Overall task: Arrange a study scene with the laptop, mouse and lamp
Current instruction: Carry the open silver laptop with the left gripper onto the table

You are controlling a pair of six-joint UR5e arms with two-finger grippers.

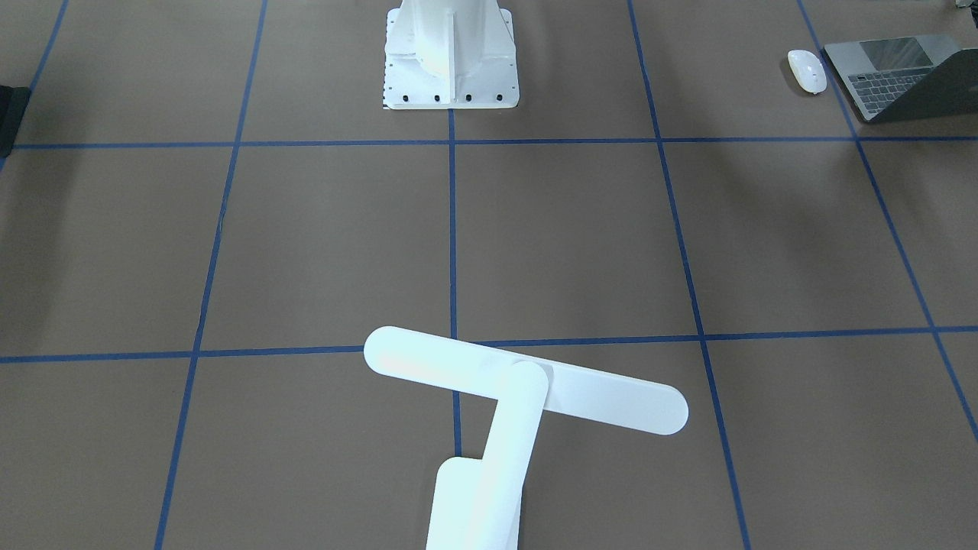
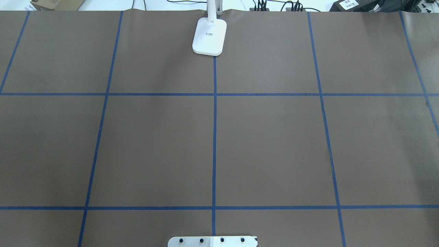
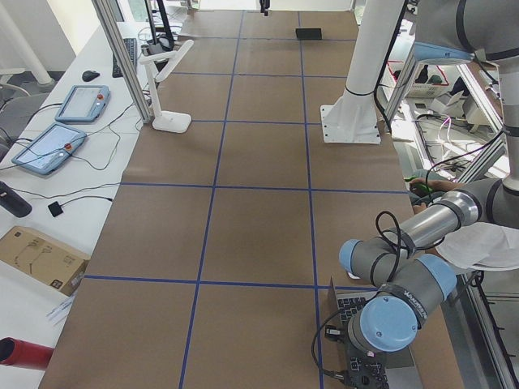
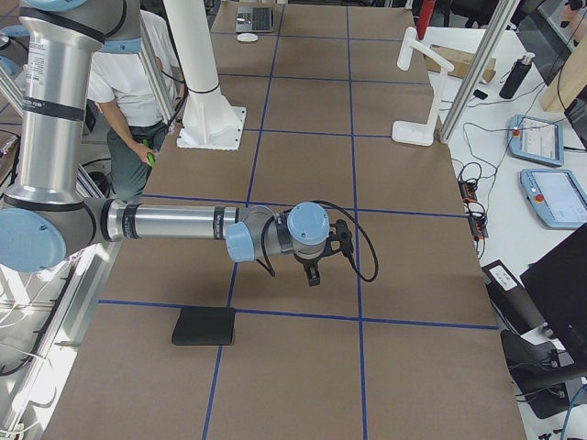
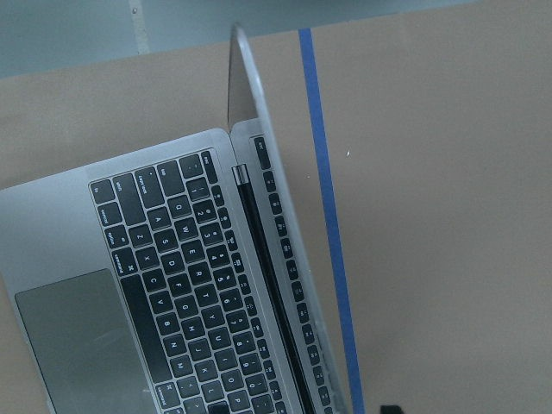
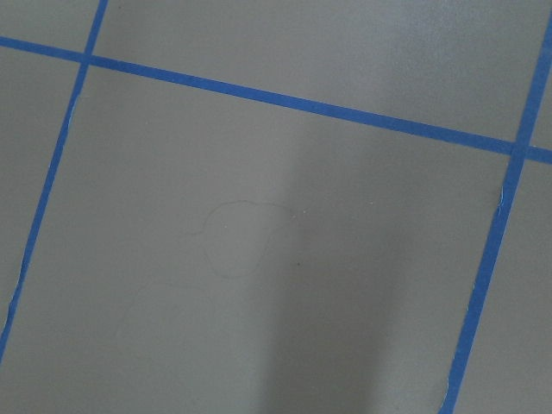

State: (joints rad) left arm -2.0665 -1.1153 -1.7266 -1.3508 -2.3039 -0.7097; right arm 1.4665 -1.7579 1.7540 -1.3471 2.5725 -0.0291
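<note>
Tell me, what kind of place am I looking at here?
Most likely a robotics lab or test room. A robot arm reaches over a big table marked with a blue tape grid, and control screens with cables sit on the side bench.

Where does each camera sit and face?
Front-facing: across the table, facing the pedestal; no arm shows.
Overhead: behind the pedestal, looking forward; only its plate shows.
Exterior left: left table end; left arm near, over laptop.
Exterior right: right end; right arm near.
Left wrist: down on laptop keyboard.
Right wrist: down on taped paper.
Shared: front-facing and overhead both show the lamp.
</note>
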